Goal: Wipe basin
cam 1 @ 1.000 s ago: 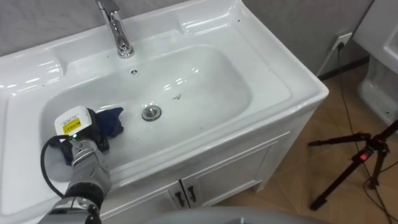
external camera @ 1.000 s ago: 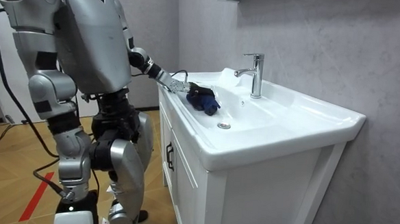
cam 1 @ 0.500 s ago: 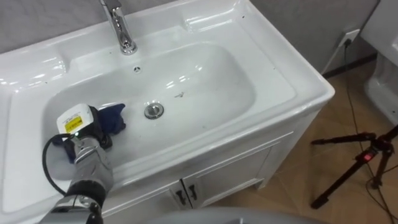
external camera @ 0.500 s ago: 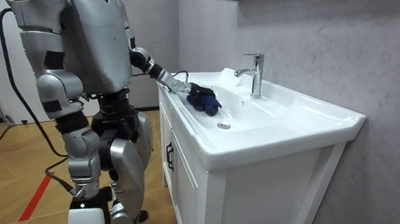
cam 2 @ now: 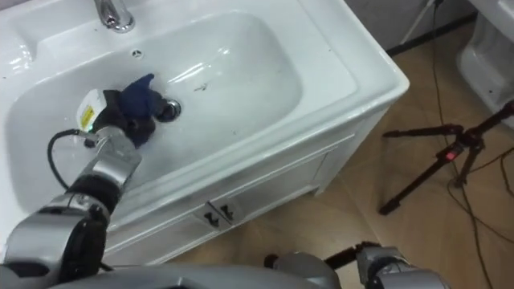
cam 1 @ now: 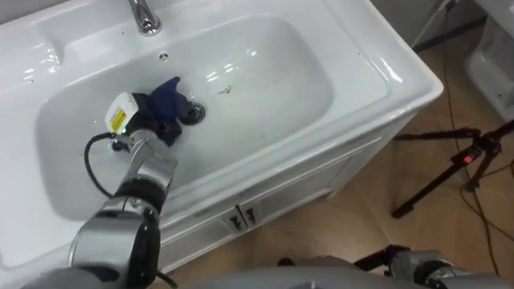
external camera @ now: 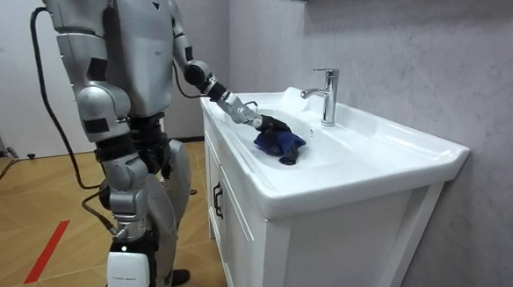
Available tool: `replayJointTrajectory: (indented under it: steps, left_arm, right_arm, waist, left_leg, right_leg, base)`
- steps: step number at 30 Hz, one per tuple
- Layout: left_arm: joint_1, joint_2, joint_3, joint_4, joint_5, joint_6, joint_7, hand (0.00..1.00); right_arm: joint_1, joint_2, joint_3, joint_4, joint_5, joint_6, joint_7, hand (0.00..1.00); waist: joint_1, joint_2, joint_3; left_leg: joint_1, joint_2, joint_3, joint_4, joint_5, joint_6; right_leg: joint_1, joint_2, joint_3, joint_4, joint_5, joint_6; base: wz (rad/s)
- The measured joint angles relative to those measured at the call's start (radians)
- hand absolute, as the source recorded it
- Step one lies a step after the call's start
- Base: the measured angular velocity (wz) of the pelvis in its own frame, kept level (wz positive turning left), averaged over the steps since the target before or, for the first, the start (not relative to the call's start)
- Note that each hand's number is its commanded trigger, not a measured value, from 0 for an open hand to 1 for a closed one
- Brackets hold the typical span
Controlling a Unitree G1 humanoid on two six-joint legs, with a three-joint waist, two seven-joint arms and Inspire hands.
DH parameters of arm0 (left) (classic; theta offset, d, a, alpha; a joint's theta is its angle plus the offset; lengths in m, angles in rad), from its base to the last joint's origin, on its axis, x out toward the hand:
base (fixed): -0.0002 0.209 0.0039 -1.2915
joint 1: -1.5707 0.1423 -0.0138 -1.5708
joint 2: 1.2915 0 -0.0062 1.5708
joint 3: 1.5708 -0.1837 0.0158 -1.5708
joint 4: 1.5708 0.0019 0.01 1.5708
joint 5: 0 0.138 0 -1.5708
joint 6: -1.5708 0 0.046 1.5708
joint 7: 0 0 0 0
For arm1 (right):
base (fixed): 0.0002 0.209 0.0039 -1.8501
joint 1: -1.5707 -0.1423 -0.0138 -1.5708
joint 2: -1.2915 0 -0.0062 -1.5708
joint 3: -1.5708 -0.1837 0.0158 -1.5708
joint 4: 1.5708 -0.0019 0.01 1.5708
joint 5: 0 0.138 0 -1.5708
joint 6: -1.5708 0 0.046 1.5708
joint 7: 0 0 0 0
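One white basin of glossy, glazed ceramic runs across the upper half of the left eye view, a rectangular slab with rounded corners around a smooth, oblong bowl. At the top left stands one polished chrome faucet, with one small overflow hole just below it. One dark blue cloth, soft and bunched into folds, lies in the bowl left of centre, touching one round metal drain and partly covering it. The left hand, dark and hard-shelled, sits on the cloth with its fingers curled into the folds, clamped on it. Under the basin is one white cabinet with two flat doors and two small dark handles side by side. At the right edge, one thin black tripod stands on a wood-grain floor.
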Motion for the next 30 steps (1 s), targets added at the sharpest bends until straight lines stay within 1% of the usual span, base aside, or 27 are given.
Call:
replayJointTrajectory:
  steps: [1, 2, 3, 4, 5, 6, 8, 10, 11, 12, 13, 14, 15, 16, 17, 19, 20, 21, 22, 24, 26, 28, 29, 30]
  left_arm:
    - [-0.018, -0.003, -0.008, 0.014, -0.018, -0.001, 0.004, 1.0]
    - [-0.058, -0.009, -0.016, 0.039, -0.049, -0.003, 0.005, 1.0]
    - [-0.094, -0.014, -0.017, 0.065, -0.077, -0.005, 0.005, 1.0]
    - [-0.104, -0.014, -0.016, 0.073, -0.083, -0.007, 0.005, 1.0]
    - [-0.124, -0.014, -0.016, 0.092, -0.093, -0.009, 0.005, 1.0]
    - [-0.139, -0.011, -0.015, 0.108, -0.105, -0.01, 0.005, 1.0]
    - [-0.162, -0.006, -0.015, 0.125, -0.123, -0.012, 0.005, 1.0]
    - [-0.176, 0.001, -0.015, 0.131, -0.134, -0.02, 0.005, 1.0]
    - [-0.181, 0.007, -0.015, 0.129, -0.137, -0.023, 0.007, 1.0]
    - [-0.188, 0.012, -0.015, 0.128, -0.152, -0.023, 0.009, 1.0]
    - [-0.19, 0.014, -0.015, 0.127, -0.157, -0.023, 0.01, 1.0]
    - [-0.19, 0.016, -0.015, 0.123, -0.172, -0.024, 0.013, 1.0]
    - [-0.191, 0.017, -0.016, 0.116, -0.172, -0.024, 0.014, 1.0]
    - [-0.191, 0.017, -0.019, 0.113, -0.172, -0.024, 0.014, 1.0]
    - [-0.191, 0.017, -0.038, 0.108, -0.17, -0.026, 0.015, 1.0]
    - [-0.19, 0.016, -0.091, 0.097, -0.171, -0.032, 0.015, 1.0]
    - [-0.191, 0.015, -0.128, 0.087, -0.171, -0.037, 0.015, 1.0]
    - [-0.194, 0.011, -0.151, 0.081, -0.171, -0.045, 0.015, 1.0]
    - [-0.195, 0.01, -0.159, 0.078, -0.171, -0.05, 0.015, 1.0]
    - [-0.207, 0.01, -0.162, 0.073, -0.169, -0.055, 0.015, 1.0]
    - [-0.207, 0.01, -0.166, 0.057, -0.163, -0.055, 0.015, 1.0]
    - [-0.206, 0.01, -0.186, 0.035, -0.157, -0.047, 0.015, 1.0]
    - [-0.206, 0.01, -0.208, 0.014, -0.145, -0.025, 0.015, 1.0]
    - [-0.206, 0.009, -0.232, -0.014, -0.129, -0.007, 0.015, 1.0]
  right_arm:
    - [-0.015, 0.002, 0.007, 0.008, 0.012, -0.001, 0.0, 0.0]
    - [-0.036, 0.003, 0.019, 0.019, 0.046, -0.002, 0.001, 0.0]
    - [-0.049, 0.005, 0.034, 0.024, 0.073, -0.004, 0.001, 0.0]
    - [-0.055, 0.006, 0.034, 0.03, 0.08, -0.007, 0.001, 0.0]
    - [-0.066, 0.008, 0.033, 0.043, 0.086, -0.014, 0.002, 0.0]
    - [-0.071, 0.008, 0.033, 0.043, 0.085, -0.021, 0.002, 0.0]
    - [-0.079, 0.006, 0.034, 0.043, 0.085, -0.02, 0.002, 0.0]
    - [-0.082, 0.005, 0.035, 0.044, 0.086, -0.02, 0.002, 0.0]
    - [-0.08, 0.004, 0.035, 0.044, 0.095, -0.02, 0.002, 0.0]
    - [-0.076, 0.002, 0.033, 0.044, 0.099, -0.02, 0.002, 0.0]
    - [-0.071, 0.002, 0.033, 0.043, 0.1, -0.02, 0.002, 0.0]
    - [-0.063, 0.001, 0.028, 0.043, 0.109, -0.021, 0.002, 0.0]
    - [-0.063, -0.003, 0.028, 0.043, 0.117, -0.021, 0.001, 0.0]
    - [-0.063, -0.004, 0.028, 0.043, 0.118, -0.021, 0.0, 0.0]
    - [-0.062, -0.004, 0.03, 0.044, 0.118, -0.021, -0.005, 0.0]
    - [-0.06, -0.005, 0.034, 0.044, 0.12, -0.023, -0.011, 0.0]
    - [-0.059, -0.006, 0.036, 0.044, 0.128, -0.026, -0.01, 0.0]
    - [-0.059, -0.006, 0.038, 0.045, 0.138, -0.032, -0.009, 0.0]
    - [-0.059, -0.006, 0.037, 0.045, 0.141, -0.034, -0.008, 0.0]
    - [-0.049, -0.007, 0.035, 0.044, 0.14, -0.051, -0.007, 0.0]
    - [-0.039, -0.01, 0.036, 0.045, 0.142, -0.053, -0.006, 0.0]
    - [-0.038, -0.016, 0.035, 0.054, 0.144, -0.052, -0.001, 0.0]
    - [-0.038, -0.021, 0.033, 0.06, 0.144, -0.052, 0.004, 0.0]
    - [-0.042, -0.027, 0.03, 0.063, 0.142, -0.053, 0.006, 0.0]
  waist:
    - [-0.003, 0.001, 0.0015]
    - [-0.003, 0.002, 0.004]
    - [-0.003, 0.002, 0.0047]
    - [-0.004, 0.002, 0.0048]
    - [-0.009, 0.004, 0.0086]
    - [-0.02, 0.006, 0.0094]
    - [-0.031, 0.008, 0.0132]
    - [-0.041, 0.008, 0.0242]
    - [-0.058, 0.011, 0.0259]
    - [-0.076, 0.015, 0.0265]
    - [-0.085, 0.016, 0.0266]
    - [-0.097, 0.019, 0.025]
    - [-0.109, 0.021, 0.0255]
    - [-0.116, 0.021, 0.0252]
    - [-0.134, 0.022, 0.0253]
    - [-0.149, 0.021, 0.0253]
    - [-0.166, 0.021, 0.0252]
    - [-0.184, 0.021, 0.0252]
    - [-0.193, 0.021, 0.0251]
    - [-0.213, 0.022, 0.025]
    - [-0.216, 0.023, 0.0246]
    - [-0.216, 0.024, 0.0244]
    - [-0.218, 0.025, 0.0236]
    - [-0.226, 0.034, 0.0212]
  left_leg:
    - [-0.012, -0.002, 0.0, 0.004, 0.002, 0.003]
    - [-0.032, -0.004, 0.002, 0.008, 0.004, 0.006]
    - [-0.046, -0.006, 0.005, 0.009, 0.006, 0.009]
    - [-0.053, -0.007, 0.006, 0.011, 0.006, 0.009]
    - [-0.062, -0.009, 0.01, 0.016, 0.009, 0.013]
    - [-0.075, -0.012, 0.012, 0.02, 0.012, 0.017]
    - [-0.093, -0.017, 0.013, 0.022, 0.016, 0.024]
    - [-0.106, -0.02, 0.016, 0.027, 0.019, 0.028]
    - [-0.125, -0.021, 0.017, 0.034, 0.021, 0.031]
    - [-0.145, -0.02, 0.017, 0.043, 0.023, 0.035]
    - [-0.15, -0.02, 0.017, 0.042, 0.023, 0.036]
    - [-0.159, -0.021, 0.022, 0.042, 0.025, 0.041]
    - [-0.165, -0.022, 0.03, 0.04, 0.025, 0.046]
    - [-0.169, -0.022, 0.032, 0.041, 0.024, 0.047]
    - [-0.176, -0.024, 0.03, 0.041, 0.025, 0.049]
    - [-0.176, -0.026, 0.035, 0.042, 0.027, 0.052]
    - [-0.181, -0.026, 0.035, 0.041, 0.027, 0.052]
    - [-0.184, -0.026, 0.036, 0.042, 0.027, 0.052]
    - [-0.186, -0.026, 0.036, 0.043, 0.027, 0.052]
    - [-0.192, -0.026, 0.037, 0.047, 0.026, 0.053]
    - [-0.203, -0.024, 0.036, 0.054, 0.025, 0.054]
    - [-0.212, -0.025, 0.034, 0.057, 0.025, 0.054]
    - [-0.218, -0.027, 0.031, 0.057, 0.026, 0.055]
    - [-0.227, -0.03, 0.027, 0.057, 0.028, 0.059]
  right_leg:
    - [-0.009, -0.002, 0.001, -0.004, 0.005, 0.002]
    - [-0.026, -0.005, 0.003, -0.006, 0.011, 0.007]
    - [-0.041, -0.004, 0.005, -0.005, 0.015, 0.01]
    - [-0.047, -0.004, 0.005, -0.004, 0.016, 0.011]
    - [-0.055, -0.008, 0.004, -0.002, 0.018, 0.014]
    - [-0.065, -0.011, 0.005, -0.001, 0.02, 0.017]
    - [-0.08, -0.015, 0.013, -0.001, 0.024, 0.024]
    - [-0.09, -0.016, 0.025, -0.002, 0.03, 0.032]
    - [-0.105, -0.02, 0.023, -0.002, 0.034, 0.038]
    - [-0.119, -0.025, 0.018, -0.002, 0.038, 0.043]
    - [-0.124, -0.027, 0.017, -0.003, 0.039, 0.046]
    - [-0.134, -0.029, 0.014, -0.003, 0.045, 0.051]
    - [-0.142, -0.036, 0.002, -0.003, 0.052, 0.052]
    - [-0.146, -0.038, 0.001, -0.003, 0.055, 0.053]
    - [-0.149, -0.04, -0.003, -0.002, 0.057, 0.054]
    - [-0.153, -0.041, 0.001, -0.002, 0.06, 0.056]
    - [-0.156, -0.041, 0.002, -0.002, 0.061, 0.057]
    - [-0.159, -0.042, 0.002, -0.003, 0.063, 0.057]
    - [-0.16, -0.042, 0.001, -0.004, 0.063, 0.057]
    - [-0.167, -0.042, 0.002, -0.002, 0.063, 0.057]
    - [-0.174, -0.042, -0.002, -0.002, 0.063, 0.057]
    - [-0.18, -0.043, -0.003, -0.003, 0.065, 0.059]
    - [-0.184, -0.046, -0.005, -0.002, 0.066, 0.06]
    - [-0.192, -0.05, -0.011, -0.003, 0.067, 0.062]
  base:
    - [-0.05]
    - [-0.03]
    - [0.0]
    - [0.0]
    - [0.06]
    - [0.1]
    - [0.04]
    - [0.02]
    - [0.11]
    - [0.13]
    - [0.06]
    - [-0.06]
    - [-0.12]
    - [-0.04]
    - [0.0]
    - [-0.02]
    - [0.0]
    - [0.0]
    - [0.0]
    - [0.0]
    - [0.05]
    - [0.06]
    - [0.09]
    - [0.14]
